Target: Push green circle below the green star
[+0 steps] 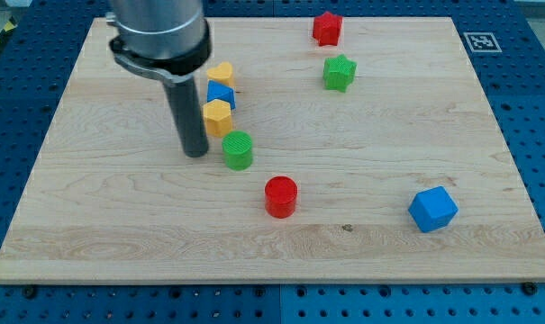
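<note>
So the green circle is sitting a bit left of centre on the wooden worktop, and the green star is found up in the upper right-of-centre area, well apart from it. The rod is moving just to the left of the green circle, with my tip down low right beside it, close enough that contact can't be ruled out, but it can't be confirmed either. No jaws are fitted on this rig at all, only a plain rod, so nothing is being clenched or released; pushing is all that can be done. A little stack of blocks is bunched just above the circle: a yellow hexagon-ish block nearly touching it, a blue block behind that, and a yellow heart at the top. A red circle is seen lower down, a red star at the top, and a blue cube off in the lower right. Progress-wise, not much can be called done yet: the circle would still have to be shoved rightward across the board until it's parked directly under the star. The tip being on the circle's left looks like a decent setup for that push.
</note>
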### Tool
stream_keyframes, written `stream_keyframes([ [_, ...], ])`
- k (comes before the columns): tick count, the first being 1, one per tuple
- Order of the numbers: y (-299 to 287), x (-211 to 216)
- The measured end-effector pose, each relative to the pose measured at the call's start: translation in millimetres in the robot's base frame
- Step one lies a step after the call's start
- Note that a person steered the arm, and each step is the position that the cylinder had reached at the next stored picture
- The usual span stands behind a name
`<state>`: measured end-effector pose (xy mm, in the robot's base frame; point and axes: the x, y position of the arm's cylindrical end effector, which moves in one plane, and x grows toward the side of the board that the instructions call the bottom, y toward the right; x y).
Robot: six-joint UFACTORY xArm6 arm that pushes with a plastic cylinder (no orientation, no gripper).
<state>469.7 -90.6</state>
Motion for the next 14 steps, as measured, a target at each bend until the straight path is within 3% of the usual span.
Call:
stream_keyframes([
  [1, 20.1, 20.1],
  [3, 28.7, 20.9],
  [5, 99.6, 7.2],
  [11, 72.3, -62.4],
  [14, 133.4, -51.7],
])
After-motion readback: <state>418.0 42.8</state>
